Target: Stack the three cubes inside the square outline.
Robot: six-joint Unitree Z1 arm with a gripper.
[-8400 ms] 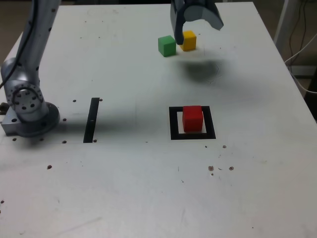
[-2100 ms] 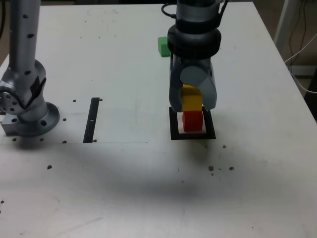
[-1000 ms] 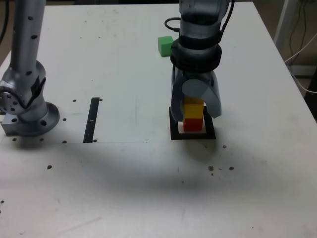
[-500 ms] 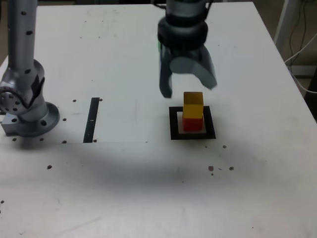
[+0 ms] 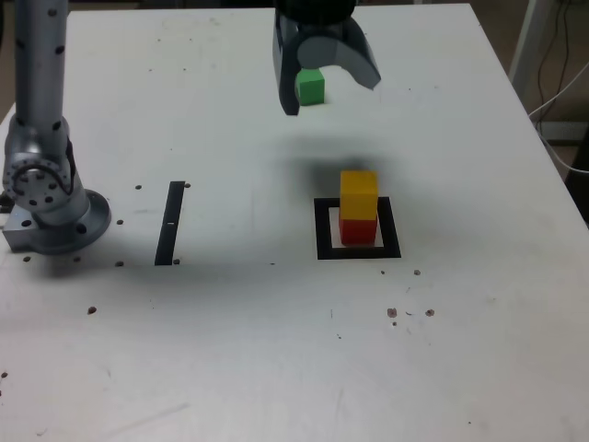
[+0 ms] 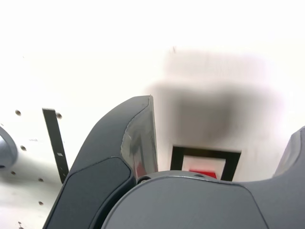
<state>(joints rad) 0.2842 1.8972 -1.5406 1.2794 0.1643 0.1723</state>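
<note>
The claw [image 5: 322, 87] hangs above the table [image 5: 230, 350] in the upper centre of the exterior view, jaws spread wide apart and holding nothing. Seen between the two jaws, the green cube [image 5: 311, 87] rests on the table surface; contact between cube and jaws cannot be confirmed from this angle.

The square outline [image 5: 358, 251] lies in the centre-right of the exterior view. Inside its pale centre stands the red cube [image 5: 358, 231], with the yellow cube [image 5: 359, 193] stacked squarely on top of it. This two-cube stack is well apart from the claw and lower in the frame. A soft shadow falls on the table between the claw and the stack.

A thin black strip [image 5: 171, 223] lies on the table at the left-centre of the exterior view, near the arm base [image 5: 51, 207], which occupies the left edge.

In the wrist view, the dark claw body fills the lower frame. Past it, the square outline [image 6: 178, 157] and a small portion of the red cube [image 6: 202, 173] are visible, and the black strip [image 6: 55, 143] appears at the left of that frame.
</note>
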